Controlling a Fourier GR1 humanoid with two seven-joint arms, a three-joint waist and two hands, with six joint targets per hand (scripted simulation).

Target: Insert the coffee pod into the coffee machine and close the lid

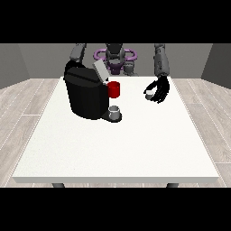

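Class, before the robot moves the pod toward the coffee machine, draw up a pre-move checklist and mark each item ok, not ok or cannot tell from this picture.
1. Pod in hand: the hand at the view's right has its fingers curled round a small pale coffee pod. Ok.
2. Lid open: the grey lid of the coffee machine is tilted up. Ok.
3. Pod slot free: its inside is hidden from this view. Cannot tell.
4. Path from hand to machine: bare white table between them; only the red pod holder juts out from the machine. Ok.
5. Cup under the spout: in place. Ok.
6. Other hand clear of the lid: hidden behind the machine. Cannot tell.
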